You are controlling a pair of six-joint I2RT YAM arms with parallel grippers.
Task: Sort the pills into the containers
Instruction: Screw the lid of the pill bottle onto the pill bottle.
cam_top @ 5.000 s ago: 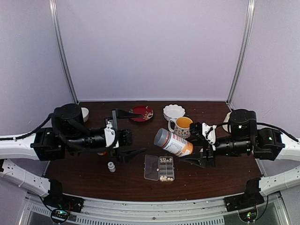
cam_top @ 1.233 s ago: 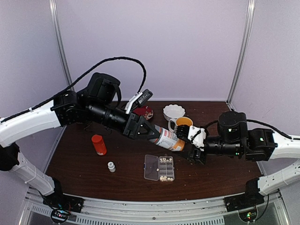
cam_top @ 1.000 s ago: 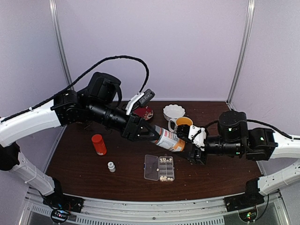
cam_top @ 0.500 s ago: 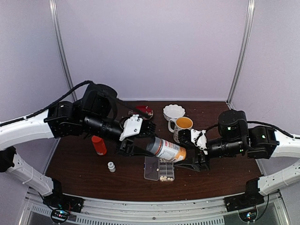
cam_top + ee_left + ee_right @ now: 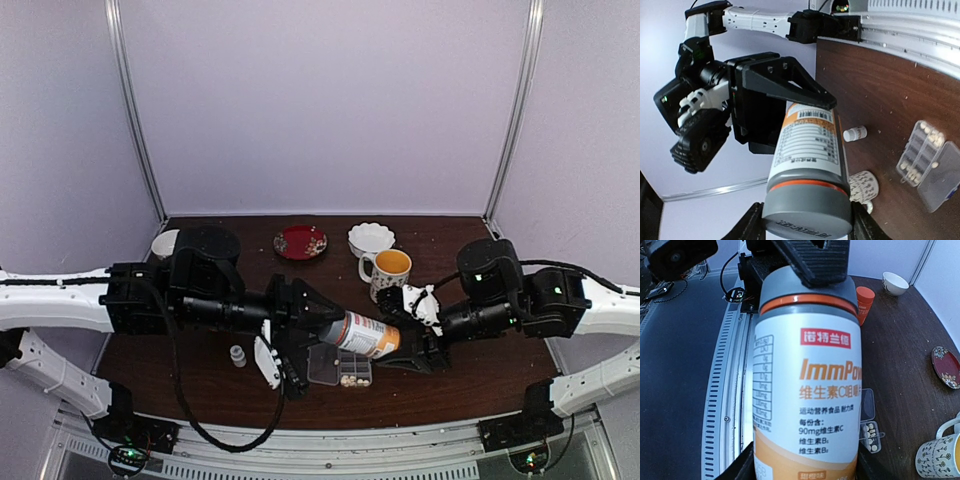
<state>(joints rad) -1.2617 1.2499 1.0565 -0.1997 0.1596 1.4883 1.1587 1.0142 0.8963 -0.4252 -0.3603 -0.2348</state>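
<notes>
Brown tabletop [image 5: 200, 390] carries the pill box [image 5: 322, 368] at lower centre, pills [image 5: 350, 380] in its cells. Just above, the left gripper [image 5: 322, 330] clamps the bottle [image 5: 365, 336] by its cap, and the right gripper [image 5: 403, 338] grips its base.

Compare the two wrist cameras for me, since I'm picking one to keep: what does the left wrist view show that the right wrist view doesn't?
Only the left wrist view shows the small white vial on the table. Only the right wrist view shows the orange bottle, the white bowl and the red plate. Both show the grey-capped supplement bottle filling the foreground, the open pill box with pills in some of its cells, and the patterned mug.
</notes>
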